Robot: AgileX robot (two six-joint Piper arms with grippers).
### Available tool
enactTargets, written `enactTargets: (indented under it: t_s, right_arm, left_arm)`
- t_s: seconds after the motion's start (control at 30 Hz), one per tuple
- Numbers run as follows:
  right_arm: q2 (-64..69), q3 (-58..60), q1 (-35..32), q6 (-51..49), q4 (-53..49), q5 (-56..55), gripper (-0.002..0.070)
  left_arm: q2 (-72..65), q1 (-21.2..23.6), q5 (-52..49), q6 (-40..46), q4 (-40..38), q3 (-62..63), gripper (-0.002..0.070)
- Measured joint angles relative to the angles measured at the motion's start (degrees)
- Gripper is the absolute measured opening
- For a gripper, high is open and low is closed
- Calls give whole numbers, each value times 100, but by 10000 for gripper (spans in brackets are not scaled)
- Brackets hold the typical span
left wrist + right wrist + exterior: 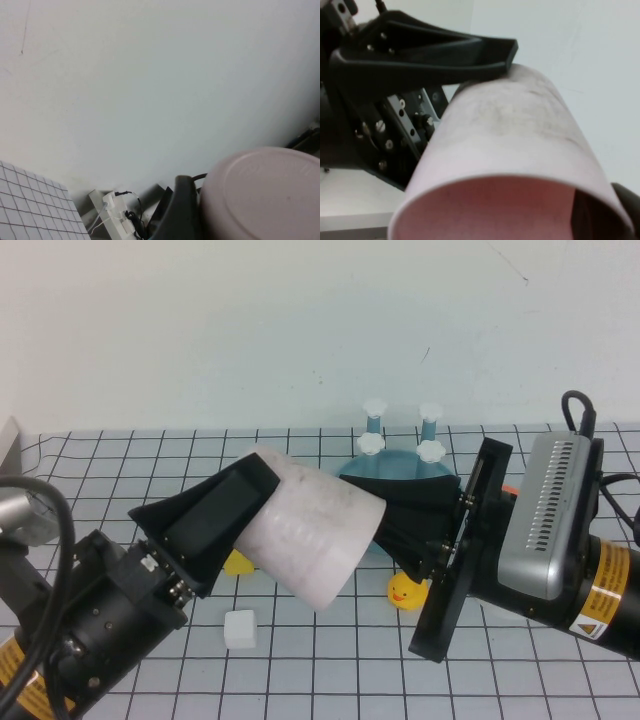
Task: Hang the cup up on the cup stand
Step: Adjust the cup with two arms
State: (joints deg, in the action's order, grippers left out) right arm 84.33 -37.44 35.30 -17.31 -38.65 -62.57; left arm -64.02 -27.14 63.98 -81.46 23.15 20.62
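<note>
The pale pink cup (320, 535) is held in the air on its side above the grid table, mouth toward the right arm. My left gripper (258, 520) is open around its base end; the left wrist view shows the cup's bottom (265, 195) beside one black finger (180, 210). My right gripper (388, 518) is at the rim, with one finger inside the mouth and one outside (626, 200), closed on the cup's wall (510, 135). The cup stand (400, 462), a light-blue dish with white-capped pegs, stands just behind the right gripper.
A yellow duck (405, 592) sits under the right gripper and another (238, 562) under the cup. A white cube (240, 628) lies in front of the left arm. A white object (10, 440) is at the far left edge.
</note>
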Motion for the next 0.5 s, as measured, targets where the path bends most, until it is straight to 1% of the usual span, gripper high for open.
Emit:
enactTargets:
  t_s: [0.1,0.23,0.33,0.43,0.5]
  right_arm:
    - [0,0,0,-3,-9,0,16]
    - [0,0,0,-12,-9,0,16]
    - [0,0,0,-12,-9,11,33]
    - [10,0,0,-51,-86,59,104]
    - [21,0,0,-248,-130,88,207]
  left_arm:
    - [0,9,-15,0,56,0,554]
    - [0,9,-15,0,117,0,554]
    - [0,12,-15,0,159,0,554]
    - [0,12,-2,0,302,0,554]
    - [0,12,10,-3,372,0,554]
